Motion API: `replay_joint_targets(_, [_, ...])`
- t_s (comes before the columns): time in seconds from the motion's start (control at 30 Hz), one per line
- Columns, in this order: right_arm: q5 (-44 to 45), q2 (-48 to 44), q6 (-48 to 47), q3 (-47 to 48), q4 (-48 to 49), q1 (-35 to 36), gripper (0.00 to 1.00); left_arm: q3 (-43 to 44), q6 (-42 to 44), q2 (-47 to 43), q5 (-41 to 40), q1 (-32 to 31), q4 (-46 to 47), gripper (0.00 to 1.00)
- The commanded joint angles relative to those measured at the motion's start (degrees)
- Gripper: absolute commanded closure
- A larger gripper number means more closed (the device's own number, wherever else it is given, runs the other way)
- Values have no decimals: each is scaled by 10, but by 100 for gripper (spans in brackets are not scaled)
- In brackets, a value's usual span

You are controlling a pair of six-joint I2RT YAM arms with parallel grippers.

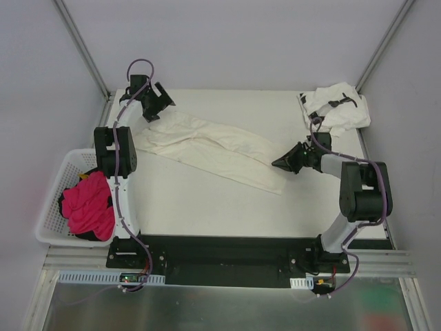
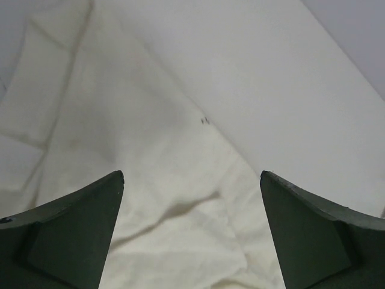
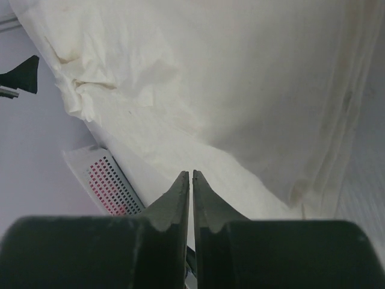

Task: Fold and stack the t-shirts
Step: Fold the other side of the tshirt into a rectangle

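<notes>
Two t-shirts on the table (image 1: pixel 207 214), the printed one folded, the cream one not yet. Judgement: the task is under way, with the cream shirt's fold and the stacking left to do.

Cream-white t-shirt (image 1: pixel 207 146): lies mid-table, gathered into a long, creased band rather than spread flat. Its long axis runs diagonally from far left to near right. The wider, bunched end sits far left; the band ends near right, about mid-table. Collar and hem cannot be told apart from these views. It likely needs flattening before any fold.

Basket (image 1: pixel 56 181): off the table's left edge, holding a pink cloth (image 1: pixel 89 203). Not part of the current step, as far as can be judged.

Printed t-shirt (image 1: pixel 337 107): folded into a loose packet at the far right corner, well apart from the cream one. Already folded and put aside, by the look of it.

Left gripper (image 2: pixel 191 174): hangs over the far-left end of the cream-white t-shirt, fingers spread wide, nothing between them.

Right gripper (image 3: pixel 189 174): beside the shirt's near-right end, fingers pressed together. No cloth is visible between them in the wrist view; from above, the tip sits at the shirt's edge, and contact cannot be confirmed.
</notes>
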Motion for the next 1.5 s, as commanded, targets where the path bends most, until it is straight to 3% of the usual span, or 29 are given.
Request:
replay_joint_targets(0.0, [-11, 44, 51, 21, 82, 37, 92, -85, 32, -133, 32, -37, 23, 6])
replay_joint_targets(0.1, [-8, 60, 56, 29, 90, 48, 92, -115, 41, -164, 43, -52, 27, 7])
replay_joint_targets(0.23, [-14, 65, 62, 32, 97, 49, 93, -87, 64, -135, 86, -61, 29, 8])
replay_joint_targets(0.43, [-17, 41, 62, 21, 96, 46, 94, 41, 125, -48, 123, -59, -71, 9])
replay_joint_targets(0.57, [-21, 32, 62, 11, 90, 39, 94, 35, 178, -48, 106, -59, -96, 9])
replay_joint_targets(0.7, [-22, 27, 60, 8, 90, 35, 94, 86, 260, -29, 92, -59, -192, 15])
replay_joint_targets(0.87, [-26, 32, 59, 9, 90, 31, 94, 84, 354, -36, 81, -59, -242, 20])
replay_joint_targets(1.1, [-25, 32, 58, 8, 91, 29, 94, 81, 460, -34, 55, -64, -295, 18])
replay_joint_targets(1.47, [-27, 26, 61, 5, 93, 28, 95, 150, 472, 28, 6, -106, -305, 17])
